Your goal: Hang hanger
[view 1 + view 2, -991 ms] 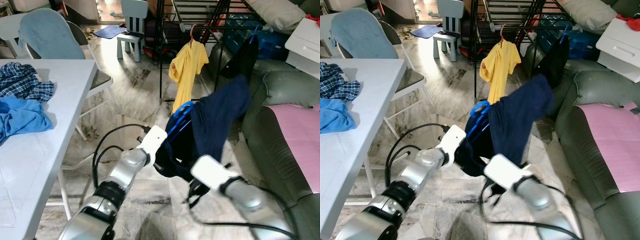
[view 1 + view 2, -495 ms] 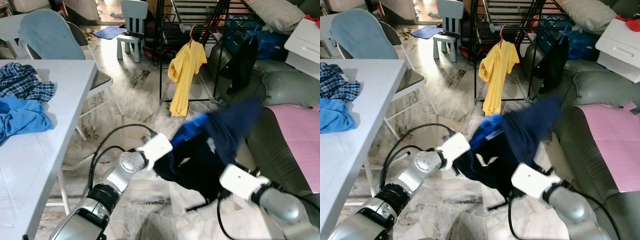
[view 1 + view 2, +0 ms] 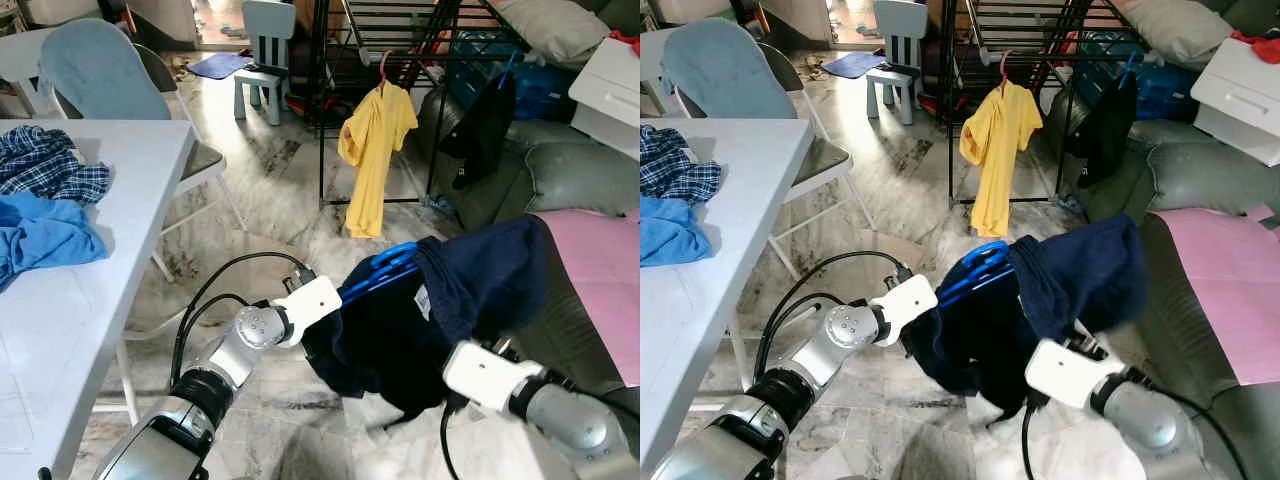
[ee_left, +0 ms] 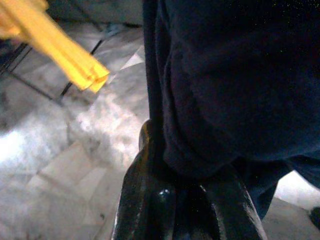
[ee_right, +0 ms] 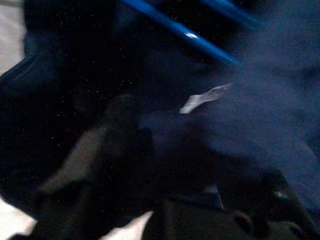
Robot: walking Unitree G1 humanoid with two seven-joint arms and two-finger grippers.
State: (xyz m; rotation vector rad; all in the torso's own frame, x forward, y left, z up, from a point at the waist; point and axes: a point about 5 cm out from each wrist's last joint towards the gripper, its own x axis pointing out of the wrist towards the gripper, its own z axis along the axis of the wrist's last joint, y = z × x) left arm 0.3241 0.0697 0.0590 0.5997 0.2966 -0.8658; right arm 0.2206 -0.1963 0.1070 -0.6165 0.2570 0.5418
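One blue hanger (image 3: 378, 270), one navy garment (image 3: 430, 310); left gripper (image 4: 172, 187) is pinching garment, right gripper's (image 5: 165, 165) jaws unclear

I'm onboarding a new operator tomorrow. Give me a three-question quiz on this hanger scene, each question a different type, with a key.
1. True or false: the yellow shirt lies on the white table.
2. What colour is the hanger inside the navy garment? A red, B blue, C white.
3. Fill in: the black garment hangs on the drying ____.

Key: 1 false, it hangs on that rack. 2 B. 3 rack.
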